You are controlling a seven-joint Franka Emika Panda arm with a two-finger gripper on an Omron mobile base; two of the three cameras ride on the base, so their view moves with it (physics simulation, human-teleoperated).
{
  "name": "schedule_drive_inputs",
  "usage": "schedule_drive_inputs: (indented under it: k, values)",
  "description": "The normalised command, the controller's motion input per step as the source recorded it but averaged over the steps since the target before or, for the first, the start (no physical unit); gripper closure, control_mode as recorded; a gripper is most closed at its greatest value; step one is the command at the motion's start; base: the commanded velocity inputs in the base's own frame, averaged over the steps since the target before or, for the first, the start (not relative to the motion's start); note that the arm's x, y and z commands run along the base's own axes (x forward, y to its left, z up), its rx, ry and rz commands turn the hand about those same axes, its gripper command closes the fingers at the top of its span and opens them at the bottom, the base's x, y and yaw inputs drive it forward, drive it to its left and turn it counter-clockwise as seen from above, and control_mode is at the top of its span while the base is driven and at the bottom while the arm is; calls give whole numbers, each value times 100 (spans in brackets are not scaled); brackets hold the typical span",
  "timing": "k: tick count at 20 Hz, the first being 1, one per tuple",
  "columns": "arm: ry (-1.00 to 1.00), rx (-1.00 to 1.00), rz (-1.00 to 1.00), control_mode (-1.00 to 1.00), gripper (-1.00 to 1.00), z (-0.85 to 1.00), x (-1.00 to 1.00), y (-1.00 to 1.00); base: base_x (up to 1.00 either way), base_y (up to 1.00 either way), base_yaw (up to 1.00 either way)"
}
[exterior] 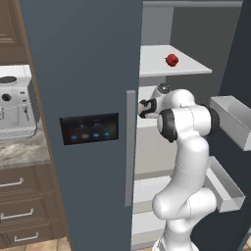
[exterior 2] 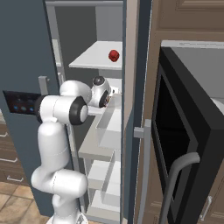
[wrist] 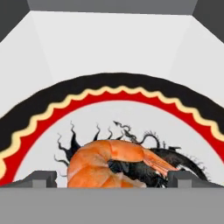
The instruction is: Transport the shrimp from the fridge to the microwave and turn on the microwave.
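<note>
Fingers (wrist: 43, 178) were spread wide apart, two small dark grey tips sitting low on either side of the shrimp (wrist: 111, 164) and not pinching it, at least as far as the hand view showed. So the gripper (wrist: 112, 179) was gaping right over it with nothing held. That shrimp was a plump, glossy orange curl with a pointy tail, lying on a round dish (wrist: 109, 94) with a black outer band, a wavy cream line, a red ring and a spidery black drawing on the white middle. Dish sat on a pale grey shelf with plain grey walls closing in behind.

Pulling back, the white arm (exterior: 184, 162) rose from the floor, kinked at a dark-jointed elbow, and poked its wrist sideways into the open fridge (exterior: 83, 73) at mid height, hand tucked behind the door edge. One shelf up there was a small round red fruit (exterior: 171, 60) sitting alone on the white shelf. Fridge itself was tall, matte blue-grey, with a grey bar handle (exterior: 130, 147) and a black touch panel (exterior: 89, 128) dotted with blue lights. Its open door carried boxy grey bins (exterior: 234, 120).

Off to the right stood the microwave (exterior 2: 188, 144), door swung open, black with a curved grey handle, set into brown wooden cabinets (exterior 2: 188, 17). On the other side a silver coffee machine (exterior: 15, 105) sat on a marbled counter over brown drawers, tan tile floor below.
</note>
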Motion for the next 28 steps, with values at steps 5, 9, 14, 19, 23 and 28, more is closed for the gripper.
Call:
schedule_drive_inputs:
  k: [5, 9, 14, 19, 23, 28]
  values:
    - [0, 0, 0, -100, -100, -8, 11, -1, 0, 0, 0]
    - [0, 0, 0, -100, -100, -8, 9, -1, 0, 0, 0]
    - [0, 0, 0, -100, -100, -12, 7, 0, 0, 0, 0]
    - [3, 0, 0, -100, 100, -14, 3, 0, 0, 0, 0]
    - [3, 0, 0, -100, 100, -13, 0, -4, 0, 0, 0]
    - [1, 0, 0, -100, 100, -11, 0, -7, 0, 0, 0]
